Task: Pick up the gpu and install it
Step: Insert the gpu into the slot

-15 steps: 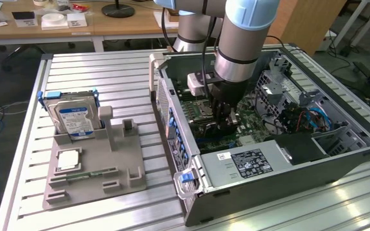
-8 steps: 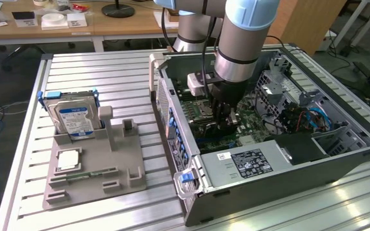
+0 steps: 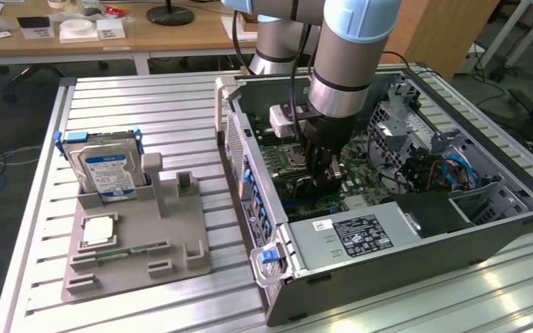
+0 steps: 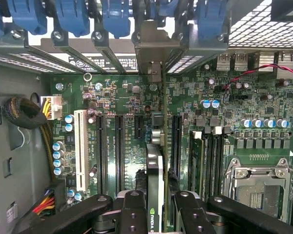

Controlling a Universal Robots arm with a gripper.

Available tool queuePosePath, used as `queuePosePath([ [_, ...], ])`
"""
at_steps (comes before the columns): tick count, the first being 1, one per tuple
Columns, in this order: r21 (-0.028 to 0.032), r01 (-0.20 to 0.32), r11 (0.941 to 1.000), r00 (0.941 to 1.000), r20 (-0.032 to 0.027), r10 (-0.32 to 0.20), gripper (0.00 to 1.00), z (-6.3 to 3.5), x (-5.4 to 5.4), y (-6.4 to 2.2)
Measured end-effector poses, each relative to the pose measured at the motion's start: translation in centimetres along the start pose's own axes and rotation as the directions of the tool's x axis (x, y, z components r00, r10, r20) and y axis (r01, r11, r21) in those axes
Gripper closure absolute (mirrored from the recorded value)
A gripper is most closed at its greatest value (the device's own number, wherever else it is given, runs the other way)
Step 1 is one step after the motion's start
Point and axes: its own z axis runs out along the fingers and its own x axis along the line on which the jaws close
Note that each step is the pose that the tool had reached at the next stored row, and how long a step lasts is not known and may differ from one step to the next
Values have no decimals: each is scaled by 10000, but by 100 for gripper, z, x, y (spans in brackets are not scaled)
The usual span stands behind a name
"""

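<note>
- Slatted table (image 3: 155, 111) holds an open case (image 3: 488, 229).
- Gripper (image 3: 322, 183) fingers (image 4: 132, 212) pinch the gpu (image 4: 155, 165) edge-on over the motherboard (image 4: 117, 95).
- Its long axis runs parallel to the slots (image 4: 119, 146).

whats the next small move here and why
Probably open the fingers and let go of the gpu: the claw grips it edge-on among the black slots, with its bracket at the case rear wall. I can't tell whether it is seated.

One gpu (image 4: 155, 180), two hard drives (image 3: 106, 170), one case (image 3: 415, 267)
</note>
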Motion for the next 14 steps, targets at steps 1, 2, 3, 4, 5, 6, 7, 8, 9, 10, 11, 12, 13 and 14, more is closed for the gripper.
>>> queuePosePath([
  [1, 1, -2, 10000, 10000, 1, 2, 73, 1, -1, 0],
  [2, 1, -1, 10000, 10000, 1, 1, 73, 1, -1, 0],
  [3, 1, -1, 10000, 10000, 1, 1, 73, 1, -1, 0],
  [4, 0, -2, 10000, 10000, 1, 2, 73, 1, -1, 0],
  [5, 1, -2, 10000, 10000, 1, 2, 73, 1, -1, 0],
  [6, 1, -2, 10000, 10000, 1, 2, 73, 1, -1, 0],
  [7, 1, -1, 10000, 10000, 1, 1, 73, 1, -1, 0],
  [8, 0, -2, 10000, 10000, 6, 2, 73, 1, -2, 0],
  [9, 1, -3, 10000, 10000, 13, 3, 72, 3, -2, 1],
  [10, 2, -3, 10000, 10000, 10, 3, 72, 4, -2, 1],
  [11, 3, -3, 10000, 10000, 6, 3, 66, 3, -2, 0],
  [12, 2, -3, 10000, 10000, 4, 3, 66, 2, -2, 1],
  [13, 0, -3, 10000, 10000, 1, 3, 66, 1, -1, 1],
  [14, 1, -2, 10000, 10000, 2, 2, 66, 1, -1, 1],
])
